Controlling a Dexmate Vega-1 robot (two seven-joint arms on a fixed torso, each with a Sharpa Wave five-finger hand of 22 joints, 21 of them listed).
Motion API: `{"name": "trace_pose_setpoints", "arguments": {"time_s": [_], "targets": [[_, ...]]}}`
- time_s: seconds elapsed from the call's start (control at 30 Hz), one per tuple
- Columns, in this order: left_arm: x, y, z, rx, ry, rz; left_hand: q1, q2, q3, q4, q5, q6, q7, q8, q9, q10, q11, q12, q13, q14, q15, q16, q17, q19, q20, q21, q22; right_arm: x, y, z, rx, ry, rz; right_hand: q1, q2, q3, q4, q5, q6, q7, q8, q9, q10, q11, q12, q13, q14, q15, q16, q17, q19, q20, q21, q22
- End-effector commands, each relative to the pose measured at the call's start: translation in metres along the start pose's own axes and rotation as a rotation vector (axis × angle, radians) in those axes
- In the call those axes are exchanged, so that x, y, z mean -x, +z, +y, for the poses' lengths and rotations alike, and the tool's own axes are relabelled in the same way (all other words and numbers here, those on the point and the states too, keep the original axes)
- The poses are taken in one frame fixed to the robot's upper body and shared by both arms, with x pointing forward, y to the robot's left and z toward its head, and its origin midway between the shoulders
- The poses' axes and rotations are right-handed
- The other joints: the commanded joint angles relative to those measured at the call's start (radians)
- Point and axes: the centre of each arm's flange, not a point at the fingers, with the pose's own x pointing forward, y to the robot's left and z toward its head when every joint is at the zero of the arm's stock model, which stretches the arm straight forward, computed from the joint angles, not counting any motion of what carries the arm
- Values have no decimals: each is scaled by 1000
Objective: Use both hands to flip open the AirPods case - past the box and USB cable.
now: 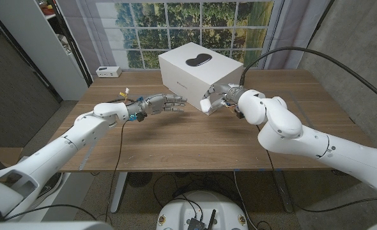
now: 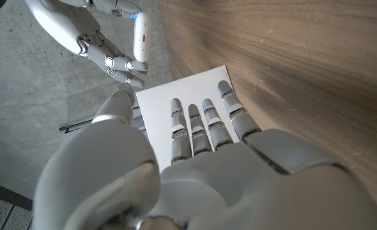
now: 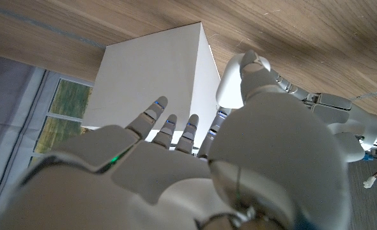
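White box (image 1: 198, 73) with a black mark, white AirPods case (image 1: 209, 106), brown wood-grain table (image 1: 195, 140).

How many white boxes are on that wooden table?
2: a large white cardboard box at the table's middle back, beyond both hands, and a small white box at the far left corner. Others may be hidden.

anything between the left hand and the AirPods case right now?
Nothing visible. The right hand holds what looks like the AirPods case; the left hand reaches toward it over bare table. The box stands behind the gap, not in it.
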Motion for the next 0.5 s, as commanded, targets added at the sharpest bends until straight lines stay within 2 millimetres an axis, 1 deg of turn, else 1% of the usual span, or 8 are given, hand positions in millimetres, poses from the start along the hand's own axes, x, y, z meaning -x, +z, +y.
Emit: {"name": "trace_pose_setpoints", "arguments": {"time_s": [0.03,0.3,0.5], "targets": [[-17,5,-10,4,-59,-48,13,5,-4,2,6,22,4,11,6,17,0,8,3,2,-6,5,5,-6,-1,0,4,18,10,-14,30,-32,34,-11,-2,-2,4,7,11,2,0,6,-2,1,-3,3,-13,-52,-2,5,-2,7,-3,2],[-31,8,-12,-12,-98,-63,17,15,-6,6,7,32,6,14,7,24,0,10,4,11,-9,9,7,-1,-3,1,5,19,17,-18,26,-79,13,-12,-3,-3,3,7,12,2,-1,8,1,5,-3,4,-9,-53,-1,6,0,5,-2,2],[-39,14,-13,-9,-132,-79,16,12,-11,7,6,28,5,12,8,25,-3,10,5,9,-10,8,7,-5,-4,-1,6,13,23,-20,26,-108,-6,-12,-3,-3,2,8,14,2,-1,10,7,8,-1,5,-4,-60,0,5,1,1,-2,2]]}}
